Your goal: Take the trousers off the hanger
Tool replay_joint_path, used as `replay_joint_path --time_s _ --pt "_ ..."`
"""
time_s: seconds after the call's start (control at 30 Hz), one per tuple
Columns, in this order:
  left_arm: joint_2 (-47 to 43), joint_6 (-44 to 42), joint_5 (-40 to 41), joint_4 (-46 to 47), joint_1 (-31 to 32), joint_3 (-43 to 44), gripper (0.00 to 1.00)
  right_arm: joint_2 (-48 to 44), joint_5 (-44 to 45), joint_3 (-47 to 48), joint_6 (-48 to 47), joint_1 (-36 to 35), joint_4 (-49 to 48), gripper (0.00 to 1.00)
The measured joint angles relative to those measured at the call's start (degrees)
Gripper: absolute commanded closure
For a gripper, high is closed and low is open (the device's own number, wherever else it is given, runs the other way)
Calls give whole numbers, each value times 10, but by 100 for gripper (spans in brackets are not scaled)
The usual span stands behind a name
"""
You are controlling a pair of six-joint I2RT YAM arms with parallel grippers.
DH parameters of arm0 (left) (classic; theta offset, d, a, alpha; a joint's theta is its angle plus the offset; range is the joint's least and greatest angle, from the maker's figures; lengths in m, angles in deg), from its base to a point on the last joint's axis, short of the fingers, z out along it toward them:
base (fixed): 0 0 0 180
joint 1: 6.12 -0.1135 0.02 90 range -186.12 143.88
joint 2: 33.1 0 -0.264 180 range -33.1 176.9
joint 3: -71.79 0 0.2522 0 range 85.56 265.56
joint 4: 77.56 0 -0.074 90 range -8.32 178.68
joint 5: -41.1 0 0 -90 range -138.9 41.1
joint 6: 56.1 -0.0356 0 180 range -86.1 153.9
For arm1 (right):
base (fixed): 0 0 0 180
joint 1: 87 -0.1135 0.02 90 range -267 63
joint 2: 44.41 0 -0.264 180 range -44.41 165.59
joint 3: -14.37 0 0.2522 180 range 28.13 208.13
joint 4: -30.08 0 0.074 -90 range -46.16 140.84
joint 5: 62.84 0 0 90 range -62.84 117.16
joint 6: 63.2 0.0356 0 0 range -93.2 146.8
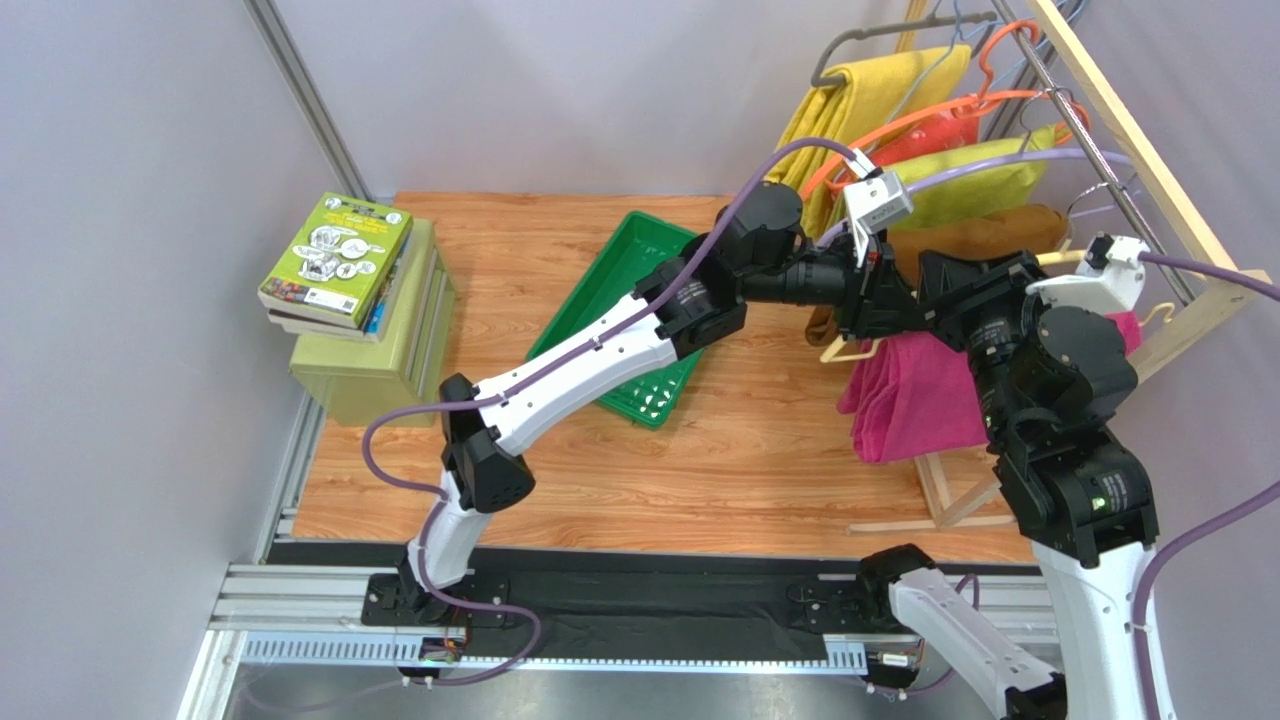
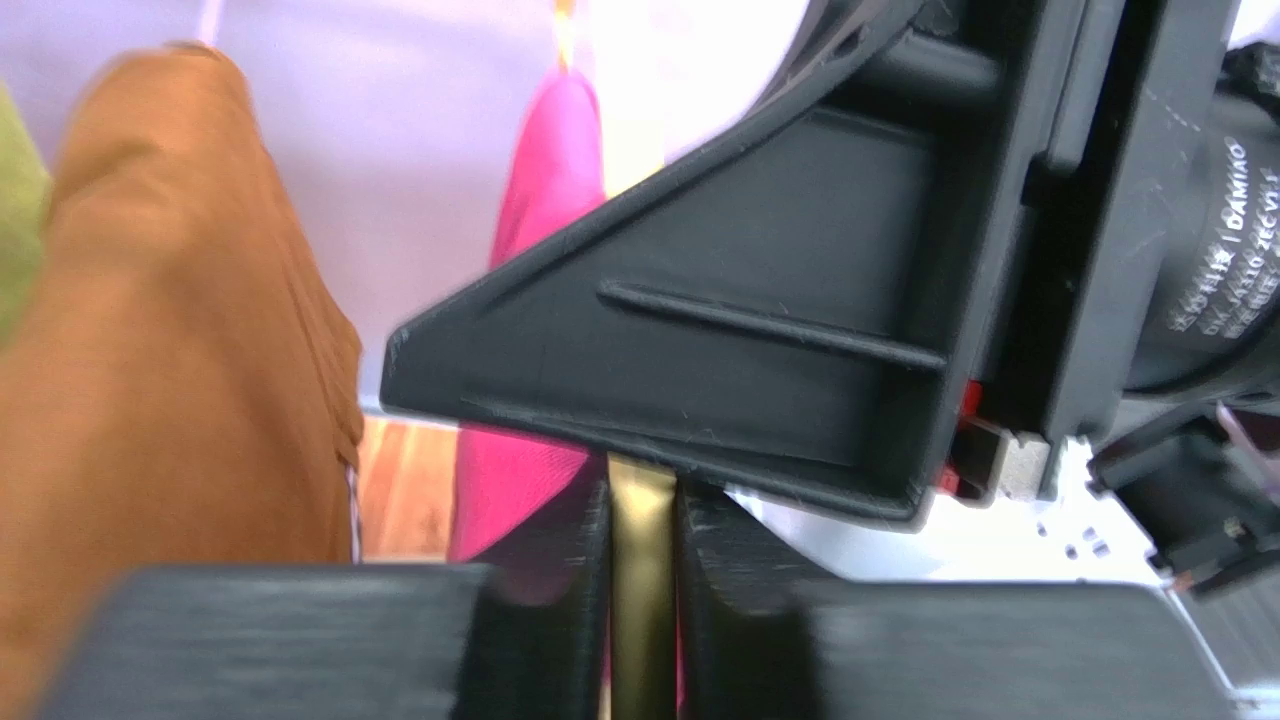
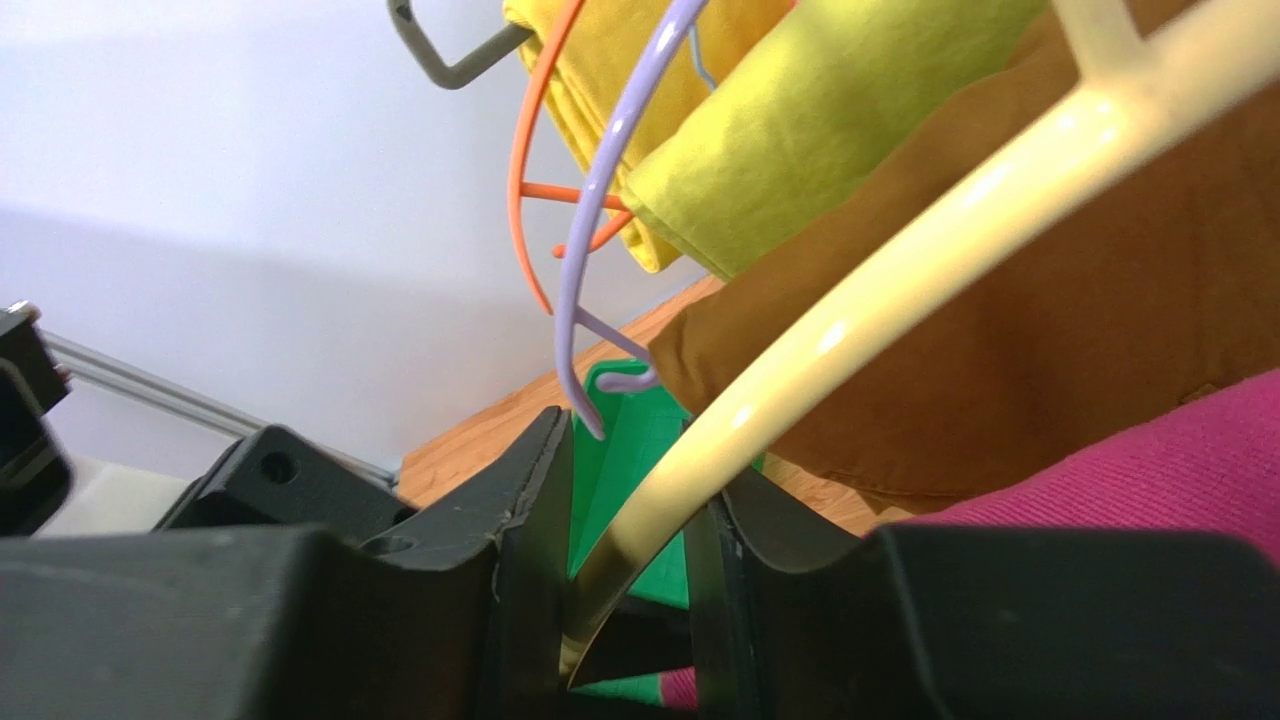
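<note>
The magenta trousers (image 1: 920, 402) hang in a thick bundle over the cream-yellow hanger (image 1: 842, 354), low at the front of the clothes rack. My left gripper (image 1: 879, 308) reaches in from the left and is shut on a thin cream bar of the hanger (image 2: 643, 585); the trousers (image 2: 541, 225) show just behind it. My right gripper (image 1: 920, 318) meets it from the right. In the right wrist view the hanger's curved arm (image 3: 842, 300) slants between the narrowly spaced fingers (image 3: 526, 570) as they close on it. The trousers (image 3: 1142, 465) lie at the lower right.
The brown garment (image 1: 992, 236), the olive and yellow garments, and the orange (image 1: 902, 135) and lilac hangers hang on the wooden-framed rack (image 1: 1157, 165) right behind. The green tray (image 1: 624, 323) lies mid-table. Books (image 1: 338, 263) sit on an olive box at the left.
</note>
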Motion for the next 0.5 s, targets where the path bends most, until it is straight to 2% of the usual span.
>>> replay_joint_path --time_s 0.03,0.1,0.33,0.5 --pt "-3 -7 -4 -9 0 -1 61 -8 0 -10 -1 0 -7 74" --pt "-20 -22 -9 -28 0 -14 58 -19 2 -20 -6 1 -8 75" --pt "-88 -59 4 -53 -3 -77 60 -27 2 -36 -43 4 -19 78" --pt "-98 -62 1 -40 -2 -109 59 -38 0 -48 -51 6 -26 80"
